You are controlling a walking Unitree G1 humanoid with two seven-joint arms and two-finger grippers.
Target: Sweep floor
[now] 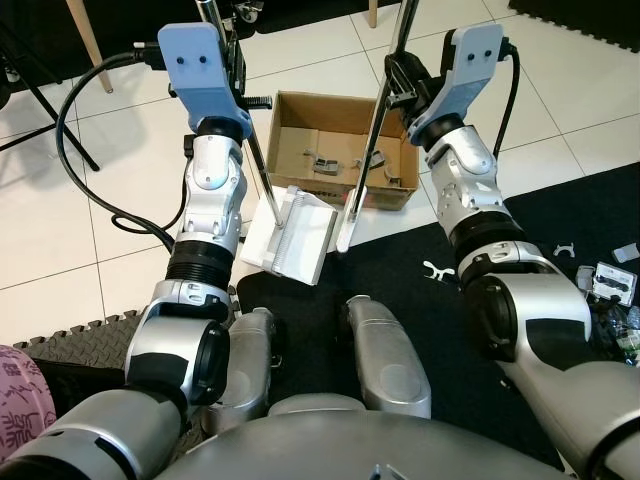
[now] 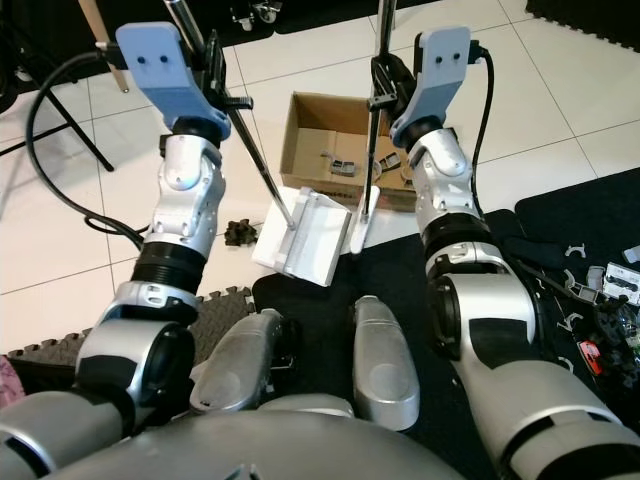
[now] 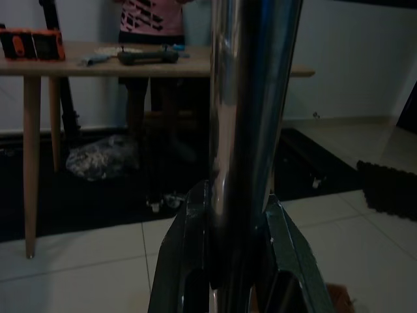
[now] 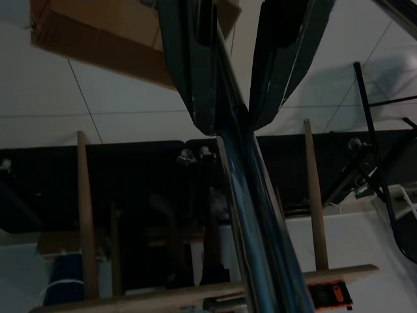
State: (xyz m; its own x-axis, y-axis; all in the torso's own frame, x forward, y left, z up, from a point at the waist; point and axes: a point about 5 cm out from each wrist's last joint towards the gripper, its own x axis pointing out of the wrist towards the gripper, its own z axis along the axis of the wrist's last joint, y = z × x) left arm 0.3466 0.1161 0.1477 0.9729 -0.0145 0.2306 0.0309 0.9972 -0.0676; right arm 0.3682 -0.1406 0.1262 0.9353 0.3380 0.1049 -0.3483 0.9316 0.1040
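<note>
A: Head views first. What is in front of the robot?

B: A white dustpan [image 1: 292, 237] lies on the white tiled floor [image 1: 90, 210] at the edge of a black mat [image 1: 400, 270], just in front of an open cardboard box [image 1: 345, 150]. The dustpan handle [image 2: 225, 110], a metal pole, slants up to the left tool [image 2: 215, 62], which is closed around it. The broom handle [image 1: 385, 95], a second metal pole, rises to the right tool [image 1: 400, 75], closed on it too; the white broom head [image 1: 345, 228] touches the floor just beside the dustpan's right edge.

A: Anything else on the floor?

B: A small dark clump of debris [image 2: 238, 233] sits on the tile to the left of the dustpan. Small white clips [image 1: 438, 270] and other bits lie on the mat to the right. A black cable [image 1: 80, 130] loops from the left arm, in the air above the tile.

A: Left wrist view?

B: Dim. Both black fingers [image 3: 179, 261] press against the shiny pole. Behind stands a wooden worktop [image 3: 98, 62] with a person in a pink top beyond it.

A: Right wrist view?

B: Also dark. The two fingers [image 4: 189, 65] clamp the broom pole, with a corner of the box near them.
</note>
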